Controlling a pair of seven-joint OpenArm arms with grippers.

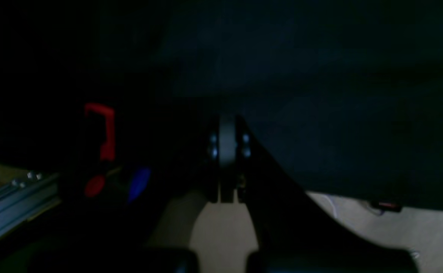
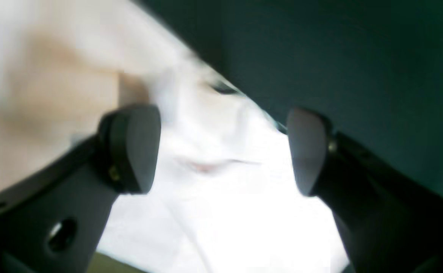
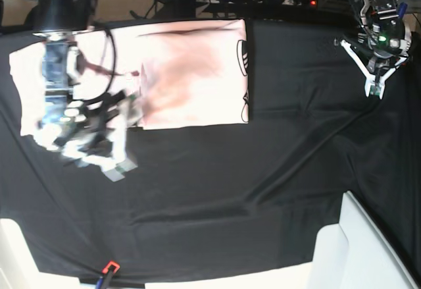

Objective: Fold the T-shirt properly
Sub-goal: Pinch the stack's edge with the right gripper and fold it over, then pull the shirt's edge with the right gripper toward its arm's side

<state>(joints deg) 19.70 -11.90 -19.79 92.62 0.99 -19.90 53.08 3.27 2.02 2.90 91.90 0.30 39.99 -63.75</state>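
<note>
T-shirt: pale pink, plain over most of what shows, with parts of large black lettering along its 3 o'clock edge in the base view.
T-shirt's place: on the black-covered surface, reaching from 9 o'clock to 12 o'clock of the base view and ending a little past the middle.
Folded part: a squarish panel just above the centre, its 6 o'clock edge nearly straight, its 3 o'clock edge fairly straight too.
Looser part: spread toward 9 o'clock, wrinkled, partly hidden behind the right arm.
Cloth close up: in the right wrist view it runs very bright and blurred, with creases and a small reddish patch below the middle; its border slants from 11 o'clock toward 4 o'clock against the dark cover.
Right pincer: open wide, fingers well apart, the shirt showing between them; blurred in the base view, near the shirt's 6 o'clock side. Whether a finger touches the fabric, I cannot tell.
Left pincer: closed, at 2 o'clock in the base view, well apart from the shirt, over dark cover.
Red-handled item: by the 7 o'clock edge of the surface; its kind is unclear.
</note>
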